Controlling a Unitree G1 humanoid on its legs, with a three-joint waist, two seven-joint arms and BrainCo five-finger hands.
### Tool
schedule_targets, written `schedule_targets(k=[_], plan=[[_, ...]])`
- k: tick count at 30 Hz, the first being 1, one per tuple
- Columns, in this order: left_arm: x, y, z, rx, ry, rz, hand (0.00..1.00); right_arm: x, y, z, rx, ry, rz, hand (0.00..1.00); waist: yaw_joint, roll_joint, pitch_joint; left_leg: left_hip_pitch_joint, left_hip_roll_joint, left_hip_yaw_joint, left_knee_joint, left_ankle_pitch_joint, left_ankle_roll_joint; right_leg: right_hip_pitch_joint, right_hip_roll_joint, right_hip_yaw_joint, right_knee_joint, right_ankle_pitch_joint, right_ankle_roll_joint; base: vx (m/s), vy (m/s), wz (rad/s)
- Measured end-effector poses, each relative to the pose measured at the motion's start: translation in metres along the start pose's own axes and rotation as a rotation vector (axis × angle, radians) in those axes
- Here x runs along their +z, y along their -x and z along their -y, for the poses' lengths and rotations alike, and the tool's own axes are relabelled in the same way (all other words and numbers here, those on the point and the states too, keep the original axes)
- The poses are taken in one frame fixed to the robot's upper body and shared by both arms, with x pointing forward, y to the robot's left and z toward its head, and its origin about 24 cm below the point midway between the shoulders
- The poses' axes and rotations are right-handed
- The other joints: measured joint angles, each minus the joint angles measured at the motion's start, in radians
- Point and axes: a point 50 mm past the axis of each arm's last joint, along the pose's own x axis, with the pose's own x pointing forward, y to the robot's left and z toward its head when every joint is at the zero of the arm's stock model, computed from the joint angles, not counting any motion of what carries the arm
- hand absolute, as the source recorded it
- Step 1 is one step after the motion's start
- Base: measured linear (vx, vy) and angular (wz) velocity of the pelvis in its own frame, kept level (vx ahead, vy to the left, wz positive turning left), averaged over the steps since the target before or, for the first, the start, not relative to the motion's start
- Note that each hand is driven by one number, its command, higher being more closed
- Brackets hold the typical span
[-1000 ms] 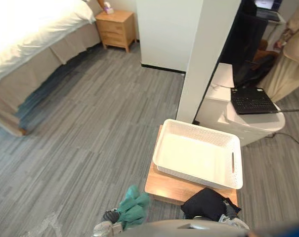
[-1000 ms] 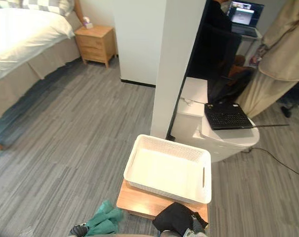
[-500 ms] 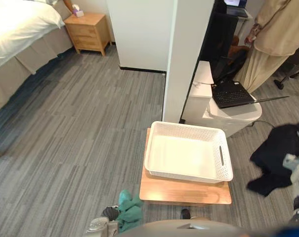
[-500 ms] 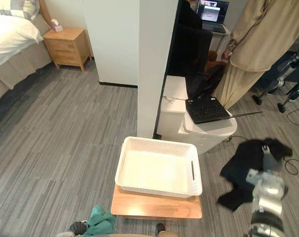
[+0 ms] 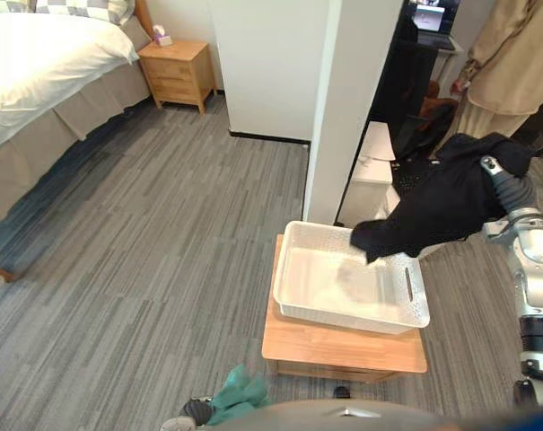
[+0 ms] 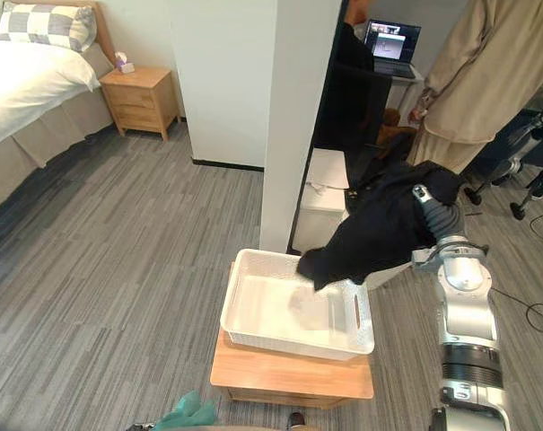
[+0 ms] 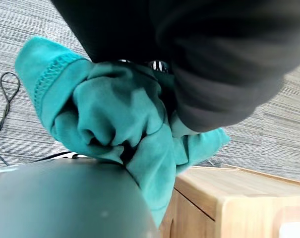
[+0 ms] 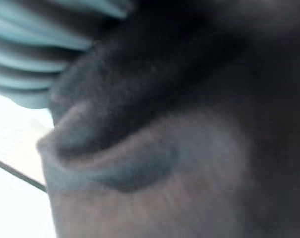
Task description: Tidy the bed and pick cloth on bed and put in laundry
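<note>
The black cloth [image 6: 374, 229] hangs soft and limp from the raised right hand [image 6: 435, 214]. Its lowest fold dangles over the far right corner of the white basket [image 5: 338, 316]; I can't make out whether it touches the rim. The cloth drapes right over that hand, so I cannot tell how it is held.

The basket is shallow and rectangular, with perforated plastic walls and a slot handle. It sits on a low wooden table [image 5: 343, 346].

Down by the table's near left corner, the left hand [image 5: 192, 413] is buried in a bunched teal cloth [image 7: 115, 119] (a knit, with a stitched hem); its grip I cannot tell either.

Striped grey carpet [image 5: 163, 233] lies open between the basket and the bed [image 5: 38, 54], which has a white cover, a tan skirt and a wooden nightstand [image 5: 179, 70] beside it. A white pillar [image 5: 352, 99] stands just behind the basket. A person in beige [image 6: 486, 81] stands beyond on the right, cut off by the edge.
</note>
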Motion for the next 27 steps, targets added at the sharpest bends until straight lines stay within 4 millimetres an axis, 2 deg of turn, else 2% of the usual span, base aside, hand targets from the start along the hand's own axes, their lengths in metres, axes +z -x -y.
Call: schedule_targets(k=[4,10,12,15,20,27], plan=[[-0.005,0.001,0.000,0.003,0.002,-0.013,1.00,-0.005,0.000,-0.025,0.096,0.043,-0.045,1.00,0.006,0.014,-0.004,0.001,0.005,-0.014,-0.015,0.014,0.005,0.001,0.006,-0.013,-0.003,0.003,0.001,-0.08,-0.067,0.06],[-0.004,0.001,-0.001,0.004,0.000,-0.011,1.00,-0.016,0.004,-0.059,0.186,0.023,-0.113,1.00,0.016,0.012,-0.002,0.001,0.011,-0.029,-0.033,0.032,0.001,-0.001,0.013,-0.029,-0.005,0.010,-0.005,-0.04,-0.052,0.07],[-0.004,0.001,-0.001,0.003,-0.002,-0.009,1.00,-0.026,0.006,-0.074,0.213,0.019,-0.166,1.00,0.020,0.011,-0.002,-0.001,0.011,-0.041,-0.033,0.035,0.003,0.000,0.011,-0.050,-0.005,0.013,-0.006,0.00,-0.027,0.15],[-0.004,0.001,-0.001,0.003,-0.001,-0.009,1.00,-0.038,0.009,-0.086,0.236,0.033,-0.223,1.00,0.029,0.011,-0.002,-0.005,0.009,-0.055,-0.033,0.035,0.004,0.003,0.008,-0.060,-0.005,0.015,-0.005,0.00,-0.014,0.14],[-0.004,0.001,-0.001,0.006,-0.028,-0.010,1.00,-0.044,0.005,-0.100,0.218,0.019,-0.270,1.00,0.032,0.012,0.003,-0.017,0.006,-0.071,-0.033,0.038,0.007,0.000,0.002,-0.078,-0.006,0.025,-0.004,-0.02,-0.009,0.12],[0.007,-0.002,-0.002,0.035,-0.044,-0.002,1.00,-0.076,0.026,-0.139,0.248,-0.062,-0.430,1.00,0.034,0.009,0.062,-0.029,-0.002,-0.077,-0.033,0.045,0.010,-0.002,-0.007,-0.083,-0.006,0.027,-0.003,-0.05,-0.016,0.03]])
